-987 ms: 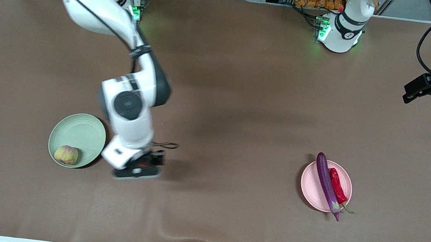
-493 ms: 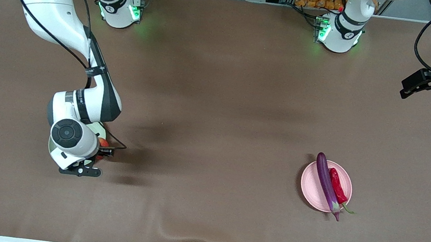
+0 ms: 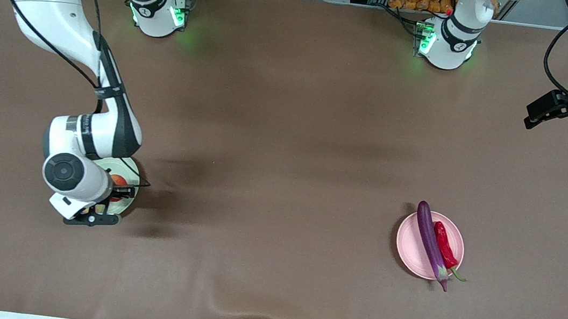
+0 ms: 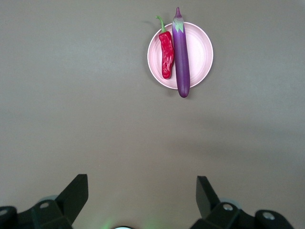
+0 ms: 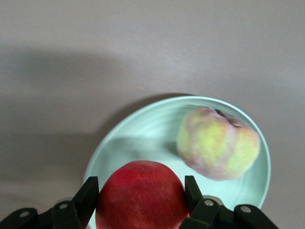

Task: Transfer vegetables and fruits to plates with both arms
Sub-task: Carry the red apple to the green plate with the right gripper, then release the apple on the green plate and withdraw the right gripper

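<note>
My right gripper point(image 3: 118, 189) is shut on the round red pomegranate point(image 3: 119, 181) and holds it over the pale green plate point(image 3: 130, 169). In the right wrist view the pomegranate point(image 5: 143, 195) sits between the fingers point(image 5: 90, 191) over the green plate point(image 5: 143, 133), beside the yellowish-pink peach point(image 5: 219, 143) that lies on it. The arm hides the peach in the front view. The purple eggplant point(image 3: 428, 239) and red chili point(image 3: 445, 246) lie on the pink plate point(image 3: 414, 246), which also shows in the left wrist view point(image 4: 200, 52). My left gripper point(image 3: 533, 117) waits open and empty, high over the left arm's end of the table.
The brown table cover point(image 3: 284, 154) stretches wide between the two plates. The arm bases point(image 3: 447, 44) stand along the table's edge farthest from the front camera. The eggplant's stem end overhangs the pink plate's rim.
My right arm has swung with the pomegranate from beside the green plate to over it, covering the peach in the front view. The left gripper has drifted slightly.
</note>
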### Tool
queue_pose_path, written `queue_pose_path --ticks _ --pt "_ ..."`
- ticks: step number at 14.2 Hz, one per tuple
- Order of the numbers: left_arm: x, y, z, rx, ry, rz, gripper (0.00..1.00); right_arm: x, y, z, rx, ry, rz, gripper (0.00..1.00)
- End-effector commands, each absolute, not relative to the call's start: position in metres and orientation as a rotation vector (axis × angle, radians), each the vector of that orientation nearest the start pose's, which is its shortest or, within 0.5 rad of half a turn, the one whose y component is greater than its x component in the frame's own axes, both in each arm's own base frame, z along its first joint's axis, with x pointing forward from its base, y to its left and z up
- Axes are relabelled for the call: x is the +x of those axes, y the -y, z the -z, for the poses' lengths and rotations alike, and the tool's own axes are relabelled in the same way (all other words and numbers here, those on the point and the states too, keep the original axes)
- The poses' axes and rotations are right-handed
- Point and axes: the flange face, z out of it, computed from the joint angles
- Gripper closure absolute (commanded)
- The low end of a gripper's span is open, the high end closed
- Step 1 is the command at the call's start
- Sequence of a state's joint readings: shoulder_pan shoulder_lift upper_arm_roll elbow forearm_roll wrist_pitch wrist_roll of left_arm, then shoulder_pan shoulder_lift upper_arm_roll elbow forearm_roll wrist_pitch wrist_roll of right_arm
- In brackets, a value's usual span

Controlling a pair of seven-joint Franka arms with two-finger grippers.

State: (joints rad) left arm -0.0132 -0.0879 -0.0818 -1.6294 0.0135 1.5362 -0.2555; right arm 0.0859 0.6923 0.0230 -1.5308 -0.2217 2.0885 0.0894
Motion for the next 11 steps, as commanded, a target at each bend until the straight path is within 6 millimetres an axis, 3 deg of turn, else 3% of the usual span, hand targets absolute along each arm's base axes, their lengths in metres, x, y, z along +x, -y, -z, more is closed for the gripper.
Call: queue_pose_path --ticks 1,2,4,9,11 --pt "0.513 0.048 -0.640 -3.124 0.234 -0.030 0.00 0.678 -0.044 -0.239 -3.197 0.216 -0.237 0.26" --pt "0.513 0.048 -0.641 -3.125 0.231 -0.025 0.00 0.678 -0.043 -0.239 -3.157 0.163 -0.240 0.00" --pt "0.514 0.051 -0.641 -3.126 0.224 -0.023 0.00 0.678 -0.043 -0.245 -3.124 0.135 -0.239 0.00" --pt "0.516 0.049 -0.640 -3.127 0.229 -0.014 0.00 0.662 -0.039 -0.359 -3.062 0.069 -0.230 0.00" --pt "0.519 0.051 -0.642 -3.132 0.224 0.007 0.00 0.650 -0.038 -0.422 -3.068 0.082 -0.155 0.00"
